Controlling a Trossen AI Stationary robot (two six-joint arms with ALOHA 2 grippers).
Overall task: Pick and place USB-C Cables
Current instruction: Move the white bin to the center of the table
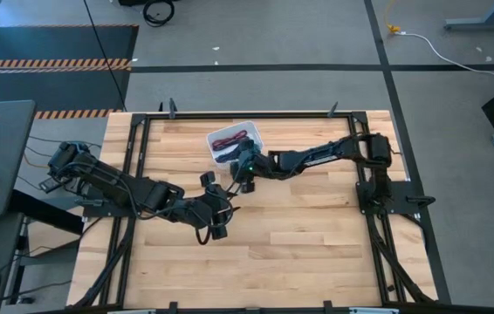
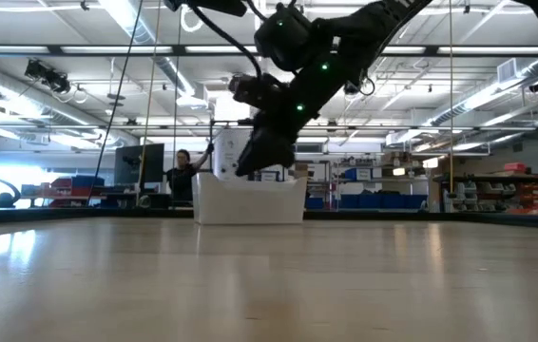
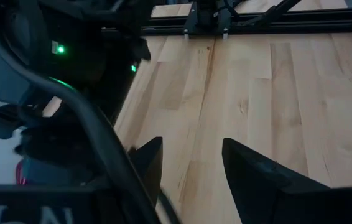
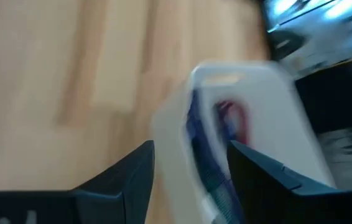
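Note:
The white tray (image 1: 256,133) (image 2: 250,201) stands near the table's far edge and holds cables (image 1: 232,144), red and dark ones showing from above. In the right wrist view a blue-purple cable (image 4: 204,143) and a red one (image 4: 229,115) lie inside the tray (image 4: 288,106). My right gripper (image 1: 245,173) (image 2: 255,161) (image 4: 191,152) hangs open just above the tray's near rim. The blue-purple cable shows through the gap between its fingers. My left gripper (image 1: 227,209) (image 3: 191,146) is open over bare wood, just near of the right gripper and pointing toward the table's right.
The two grippers are close together at mid-table, near of the tray. A black frame rail (image 1: 247,113) borders the tabletop. Bare wood (image 1: 299,253) spreads toward the near and right edges. A person (image 2: 183,171) stands far off in the room behind.

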